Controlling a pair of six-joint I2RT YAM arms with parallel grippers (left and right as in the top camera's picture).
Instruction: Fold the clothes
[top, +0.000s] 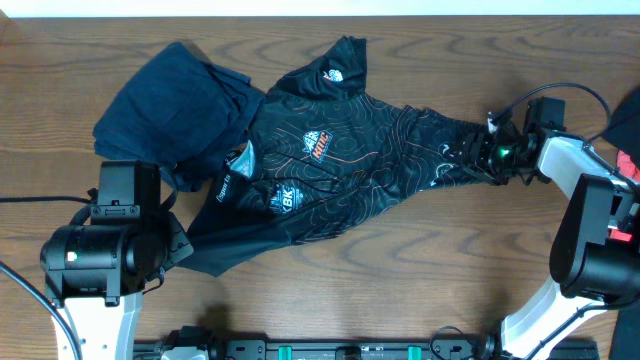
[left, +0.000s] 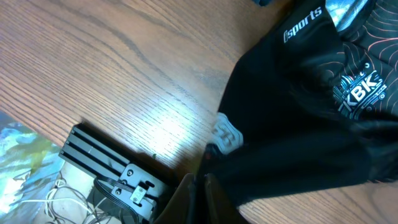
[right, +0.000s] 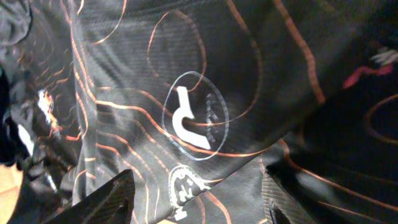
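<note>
Overhead, the jersey (top: 340, 150) is crumpled across the middle of the table (top: 420, 280), no folds yet. The left gripper (left: 196, 198) is pinched on its edge at the table's front-left; the right gripper (right: 196, 208) gapes over the bunched end, table's right side.

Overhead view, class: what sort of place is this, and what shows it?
Probably a robotics lab workbench, not a home: a left arm and right arm mounted at a wooden table, loose cables, and one black jersey laid out.
</note>
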